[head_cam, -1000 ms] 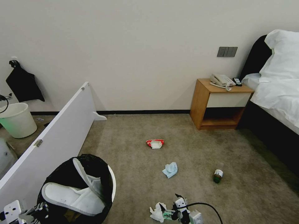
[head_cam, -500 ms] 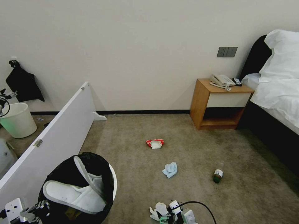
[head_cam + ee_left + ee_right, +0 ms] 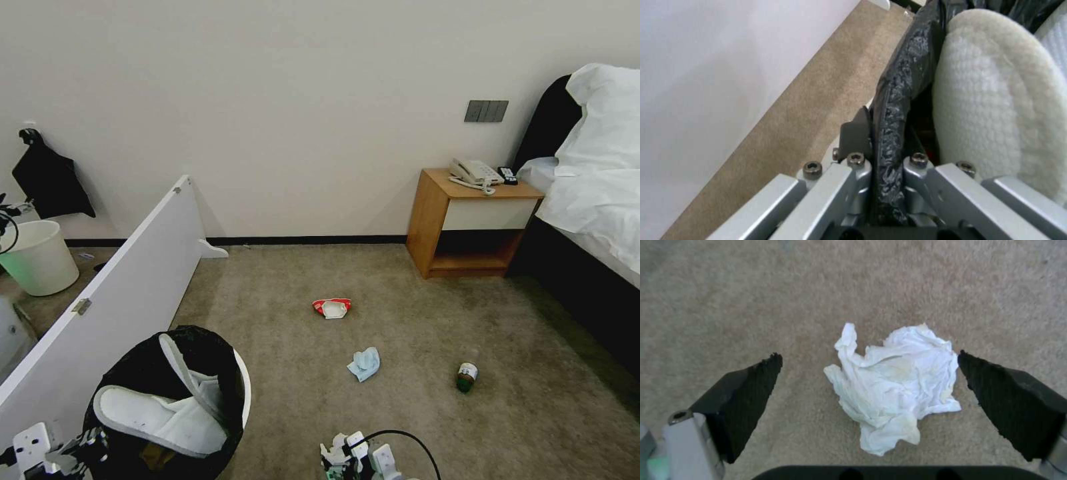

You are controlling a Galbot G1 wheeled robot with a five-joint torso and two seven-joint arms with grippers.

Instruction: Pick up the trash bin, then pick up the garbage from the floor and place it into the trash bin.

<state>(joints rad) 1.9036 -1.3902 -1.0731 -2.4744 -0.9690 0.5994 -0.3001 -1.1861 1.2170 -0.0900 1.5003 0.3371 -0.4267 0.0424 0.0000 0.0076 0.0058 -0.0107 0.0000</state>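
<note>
The trash bin [image 3: 241, 387], white with a black bag, hangs at the lower left with two white slippers [image 3: 160, 417] inside. My left gripper [image 3: 83, 445] is shut on its bag-covered rim [image 3: 891, 133], and a slipper [image 3: 996, 110] lies right beside the jaws. The right gripper [image 3: 350, 460] is low over the carpet floor [image 3: 413, 320] and open. Its two black pads [image 3: 746, 390] stand either side of a crumpled white tissue [image 3: 893, 383] without touching it. Farther out on the carpet lie a red-white packet [image 3: 332, 307], a pale-blue wad [image 3: 364, 363] and a small green bottle [image 3: 467, 376].
A long white board [image 3: 113, 300] runs along the left beside the bin. Beyond it stands a plain white bucket [image 3: 37, 257]. A wooden nightstand [image 3: 467, 223] with a phone and a bed [image 3: 593, 200] close off the right. A black baseboard [image 3: 307, 239] edges the wall.
My right gripper has dropped toward the carpet and now covers most of the tissue in the head view. The held bin has shifted slightly.
</note>
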